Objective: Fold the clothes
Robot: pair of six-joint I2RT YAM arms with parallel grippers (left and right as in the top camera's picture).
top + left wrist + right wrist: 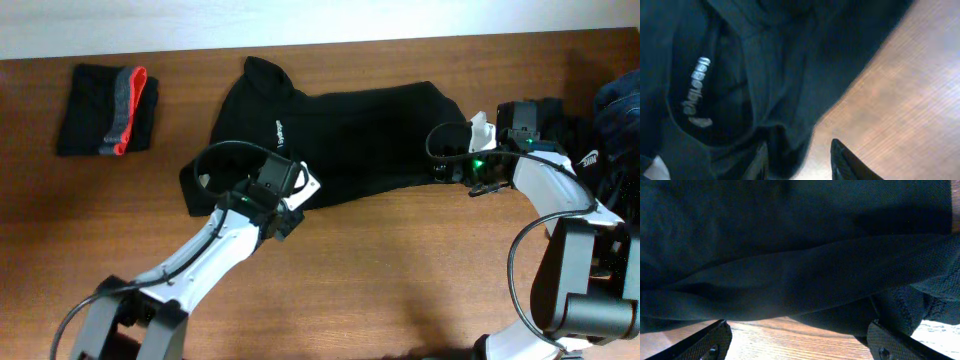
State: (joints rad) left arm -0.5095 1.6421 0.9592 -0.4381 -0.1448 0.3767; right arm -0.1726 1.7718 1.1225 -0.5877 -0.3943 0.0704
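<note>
The black shirt (340, 140) is spread just ahead of both sets of fingers. The left gripper (799, 150) is parted with the shirt's edge at one finger and nothing clamped. The right gripper (797, 330) is spread wide and empty. Both edges should be pinched evenly before lifting.

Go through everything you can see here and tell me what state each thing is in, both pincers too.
black shirt: unfolded, spread out and rumpled, white logo facing up.
folded pile: folded, black with a grey and red piece, lying apart at the far left.
heap of clothes: unfolded, bunched at the right edge.
left pincer: open, at the shirt's edge.
right pincer: open, at the shirt's edge.
</note>
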